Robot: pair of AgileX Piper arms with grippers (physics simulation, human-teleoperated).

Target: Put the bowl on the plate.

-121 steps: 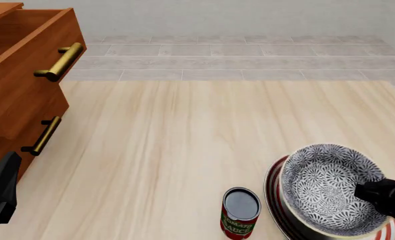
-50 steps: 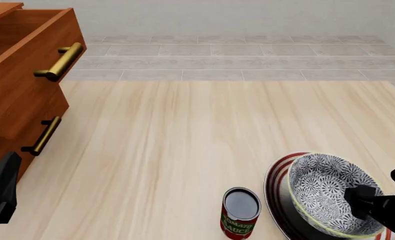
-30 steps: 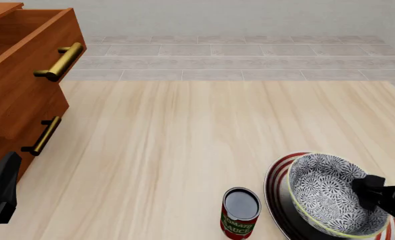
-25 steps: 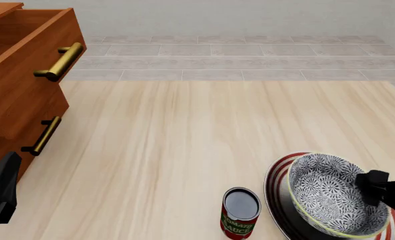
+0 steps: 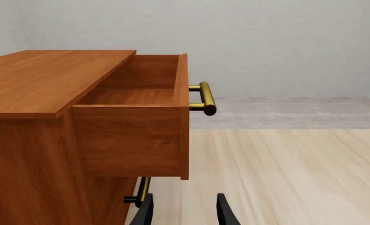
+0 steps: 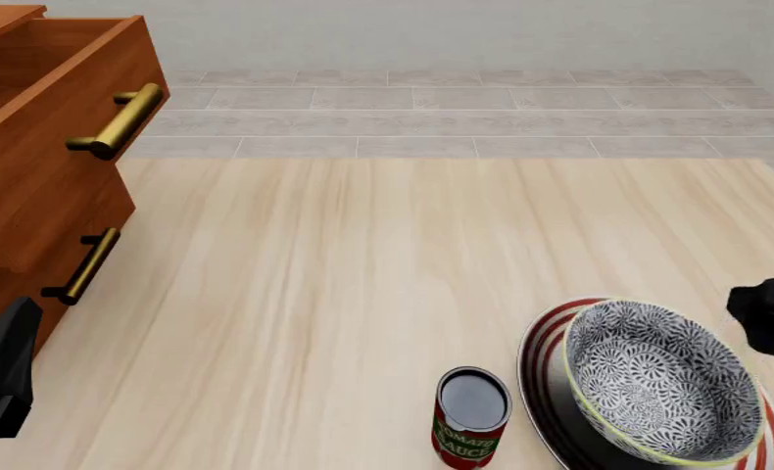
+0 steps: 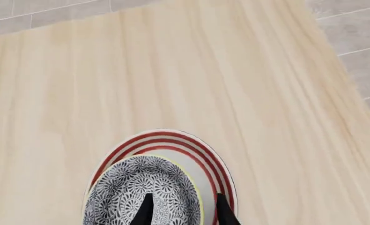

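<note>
The blue-grey floral bowl (image 6: pixel 659 382) sits upright on the white plate with red rings (image 6: pixel 536 352) at the table's near right. In the right wrist view the bowl (image 7: pixel 141 190) and the plate's rim (image 7: pixel 194 152) lie below my right gripper (image 7: pixel 185 213). That gripper is open, its fingers apart and holding nothing. From the front, the right gripper (image 6: pixel 769 315) hangs just right of the bowl and clear of it. My left gripper (image 5: pixel 183 214) is open and empty at the near left, by the cabinet.
A wooden cabinet (image 6: pixel 34 186) with its top drawer (image 5: pixel 141 126) pulled open and brass handles (image 6: pixel 120 122) stands at the left. A tomato sauce can (image 6: pixel 471 416) stands just left of the plate. Tiled floor lies beyond the table's far edge.
My right gripper let go of the bowl's rim and drew away to the right and up. The bowl, lowered earlier, stays resting on the plate. The left arm has not moved.
</note>
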